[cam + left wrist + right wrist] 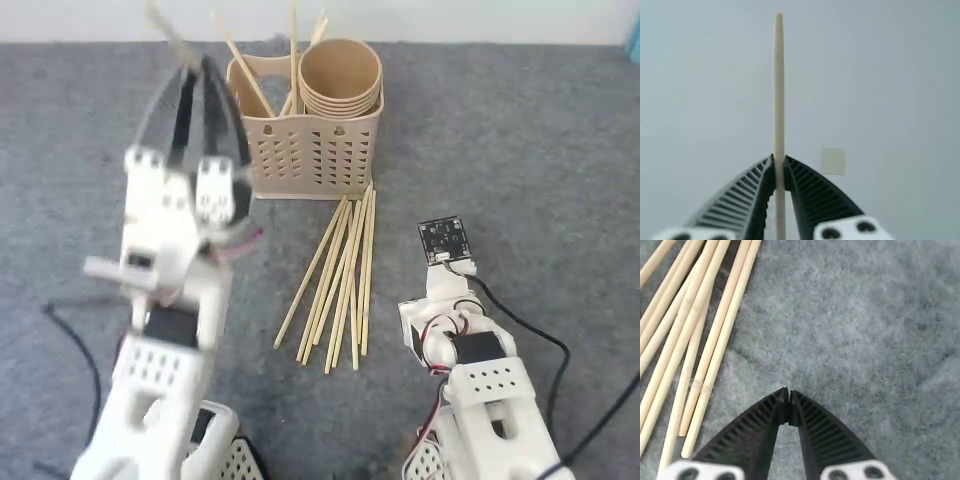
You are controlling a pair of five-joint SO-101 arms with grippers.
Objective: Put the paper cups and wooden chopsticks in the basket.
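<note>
While the left gripper (200,68) hangs high beside the basket (300,165), I see in the high view that it is clenched on one wooden chopstick (170,35). The stick's long axis runs on past the fingertips, slanting away from the basket's open top. The basket, with stacked paper cups (340,75) and several sticks inside, stands just off to the side of those fingers, toward the other arm. The loose chopsticks (340,275) lie bundled on the grey mat (520,150), their far ends touching the basket's foot. They are nearer the right arm (480,380) than the left one's fingertips.

From the left wrist view, both fingers press flat on the stick, which lies in line with them and projects well beyond their tips against a plain wall (880,75).

From the right wrist view, the right gripper (790,394) is closed on nothing, tips pointing down at the mat. The bundle lies close to one side of its fingers, the sticks slanting roughly along the way they point.

I judge the coming move turns on swinging the held stick's far end over the basket's rim.
</note>
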